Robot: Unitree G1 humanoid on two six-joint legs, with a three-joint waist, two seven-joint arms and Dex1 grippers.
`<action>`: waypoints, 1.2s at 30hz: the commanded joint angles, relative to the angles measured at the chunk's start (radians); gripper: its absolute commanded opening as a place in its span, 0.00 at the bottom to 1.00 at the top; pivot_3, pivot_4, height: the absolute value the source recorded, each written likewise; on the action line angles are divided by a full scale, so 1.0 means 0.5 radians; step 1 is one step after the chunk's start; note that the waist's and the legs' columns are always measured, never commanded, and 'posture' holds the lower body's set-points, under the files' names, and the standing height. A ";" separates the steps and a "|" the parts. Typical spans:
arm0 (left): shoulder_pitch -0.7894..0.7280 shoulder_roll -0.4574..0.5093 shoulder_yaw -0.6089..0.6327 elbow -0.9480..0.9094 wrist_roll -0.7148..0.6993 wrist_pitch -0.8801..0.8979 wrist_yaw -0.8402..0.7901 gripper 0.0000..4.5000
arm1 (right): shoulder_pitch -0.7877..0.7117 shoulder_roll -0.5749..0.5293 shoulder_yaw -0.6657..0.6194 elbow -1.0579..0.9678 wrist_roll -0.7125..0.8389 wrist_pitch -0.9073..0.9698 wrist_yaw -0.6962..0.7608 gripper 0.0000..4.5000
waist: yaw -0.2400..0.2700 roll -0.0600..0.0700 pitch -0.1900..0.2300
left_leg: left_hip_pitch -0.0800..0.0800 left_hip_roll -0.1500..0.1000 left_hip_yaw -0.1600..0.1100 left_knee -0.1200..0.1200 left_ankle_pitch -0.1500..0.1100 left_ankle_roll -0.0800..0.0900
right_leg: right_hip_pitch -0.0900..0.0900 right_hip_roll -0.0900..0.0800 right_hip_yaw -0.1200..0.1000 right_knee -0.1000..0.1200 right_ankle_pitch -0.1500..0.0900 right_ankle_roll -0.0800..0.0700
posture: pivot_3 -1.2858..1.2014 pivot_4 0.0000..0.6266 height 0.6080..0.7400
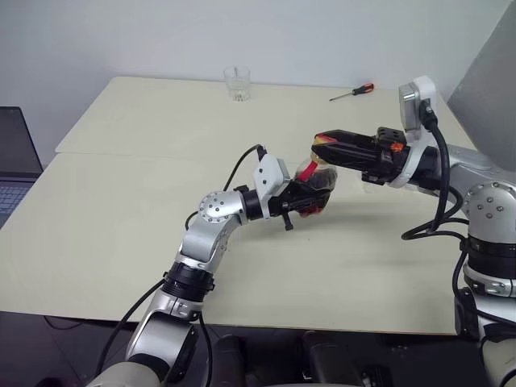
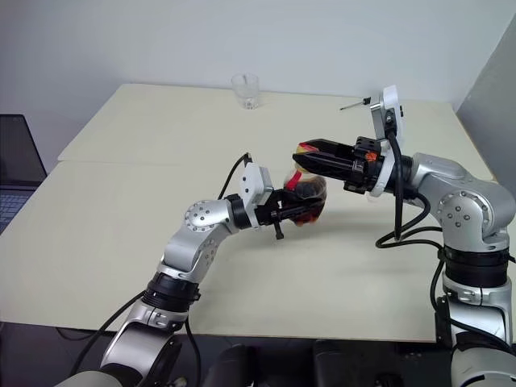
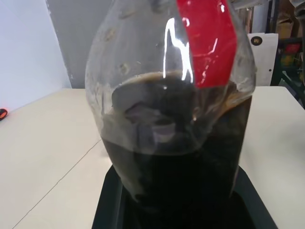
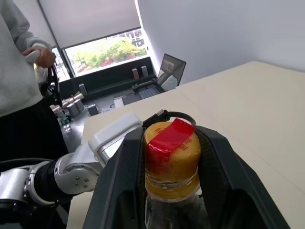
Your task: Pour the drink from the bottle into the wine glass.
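Holding the bottle [image 2: 308, 193] clamped in the left gripper [image 2: 297, 203], I had the right gripper [image 4: 172, 157] closed around its cap [image 4: 171, 151]; cap on, pouring not begun.

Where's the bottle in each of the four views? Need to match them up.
Left eye view: bottle mid-frame, above the table, held in the left gripper.
Right eye view: bottle just right of centre, right gripper at its cap end.
Left wrist view: bottle close up, dark drink inside.
Right wrist view: yellow cap low centre, between the fingers.
Shared landmark: the red label.
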 commanded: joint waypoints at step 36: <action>-0.060 -0.028 0.219 0.153 0.066 -0.003 0.401 0.18 | 1.308 -0.196 -0.499 -0.363 -0.863 -0.266 -1.422 0.26 | -0.005 0.004 -0.002 | 0.002 -0.001 0.001 -0.001 0.000 0.000 | 0.001 0.000 0.004 0.000 -0.006 0.010 | 0.52 0.24 1.00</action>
